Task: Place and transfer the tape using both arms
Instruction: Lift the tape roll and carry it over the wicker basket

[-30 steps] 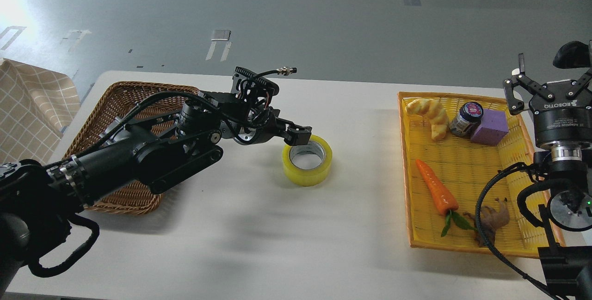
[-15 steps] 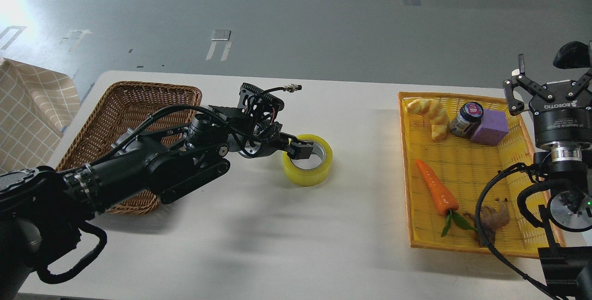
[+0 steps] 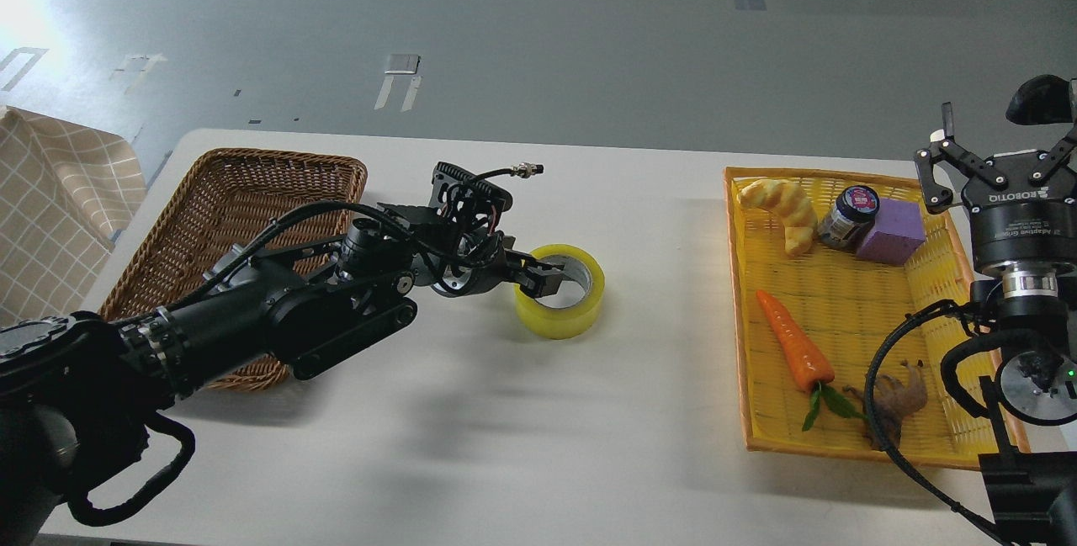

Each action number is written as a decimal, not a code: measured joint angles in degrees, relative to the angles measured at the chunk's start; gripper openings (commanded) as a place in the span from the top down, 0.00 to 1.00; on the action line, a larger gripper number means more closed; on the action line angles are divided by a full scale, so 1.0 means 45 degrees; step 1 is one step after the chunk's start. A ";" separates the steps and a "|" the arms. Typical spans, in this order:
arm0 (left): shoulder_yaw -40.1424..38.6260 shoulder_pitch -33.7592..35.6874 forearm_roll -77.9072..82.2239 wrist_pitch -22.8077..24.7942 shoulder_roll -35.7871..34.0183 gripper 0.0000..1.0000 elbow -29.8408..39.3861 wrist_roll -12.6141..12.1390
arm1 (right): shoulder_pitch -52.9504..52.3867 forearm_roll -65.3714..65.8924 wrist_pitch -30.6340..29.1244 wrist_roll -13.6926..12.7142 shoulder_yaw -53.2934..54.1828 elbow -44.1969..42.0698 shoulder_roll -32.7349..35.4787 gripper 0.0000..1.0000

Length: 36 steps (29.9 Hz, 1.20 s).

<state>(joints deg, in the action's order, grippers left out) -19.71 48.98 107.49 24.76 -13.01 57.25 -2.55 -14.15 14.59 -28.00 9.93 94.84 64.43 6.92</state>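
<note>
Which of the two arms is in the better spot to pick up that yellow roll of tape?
The left one. The left gripper is already at the tape in the middle of the table, fingers reaching into its core. The right gripper is open, far off beside the yellow tray.

Black jointed arms (image 3: 278,315), looped cables, white ROBOTIQ lettering.

We are seeing the white table (image 3: 471,428) carrying a brown wicker basket (image 3: 227,193) at left, the tape (image 3: 562,310) mid-table, and a yellow tray (image 3: 841,310) at right.
</note>
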 measured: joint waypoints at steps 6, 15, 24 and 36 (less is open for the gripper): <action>0.0738 -0.0005 -0.0034 -0.0332 -0.0008 0.55 -0.0007 0.0049 | 0.0073 0.0000 0.0000 0.0000 -0.0009 0.0035 -0.0012 0.00; 0.1097 0.0148 -0.0059 -0.0794 0.0004 1.00 -0.0462 0.0788 | 0.0080 -0.0001 0.0000 0.0000 0.0001 0.0046 -0.0026 0.00; 0.0833 0.1292 -0.0257 -0.1031 -0.0312 1.00 -0.0509 0.1843 | 0.0079 -0.0002 0.0000 0.0000 0.0001 0.0038 -0.0108 0.00; 0.0709 0.2986 -0.1732 -0.1484 -0.2810 1.00 0.0920 0.1884 | 0.0078 -0.0004 0.0000 0.0000 -0.0001 0.0061 -0.0112 0.00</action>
<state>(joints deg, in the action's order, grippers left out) -16.52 62.42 99.70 18.08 -25.65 61.39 5.93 -13.81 14.58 -28.00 9.93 94.83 64.71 6.41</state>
